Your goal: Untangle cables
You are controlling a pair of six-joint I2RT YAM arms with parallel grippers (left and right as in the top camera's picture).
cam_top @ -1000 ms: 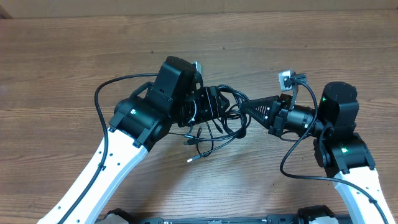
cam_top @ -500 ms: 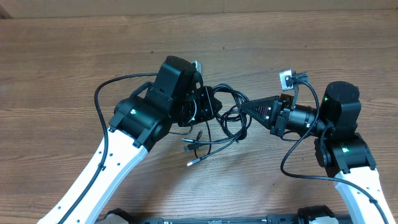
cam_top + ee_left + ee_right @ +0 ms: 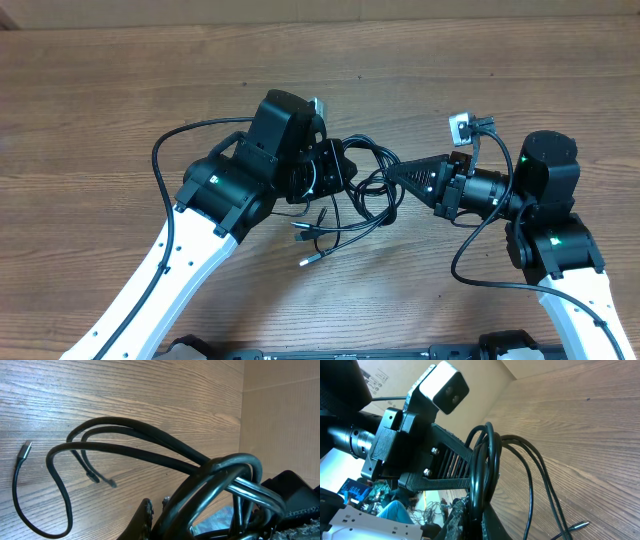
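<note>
We take the tangle of cables [image 3: 362, 188] near the middle of the counter [image 3: 120, 80] as our landmark. To its left, the left arm [image 3: 215, 190] reaches in from the lower left. The left gripper [image 3: 335, 168] touches the left side of the tangle, its jaws closed on several black loops. In the left wrist view those loops [image 3: 230, 460] crowd together right at the jaws, and thinner strands run away from them above the wood. Just below the tangle, loose ends hang above the counter. One of them finishes in a small silver plug [image 3: 305, 261], which also shows in the left wrist view [image 3: 25, 451]. On the right side of the tangle, the right gripper [image 3: 397, 180] touches the loops with closed fingers. In the right wrist view the cords [image 3: 489, 460] rise from those fingers and bend over. Farther right of the tangle stands the right arm [image 3: 545, 200].
</note>
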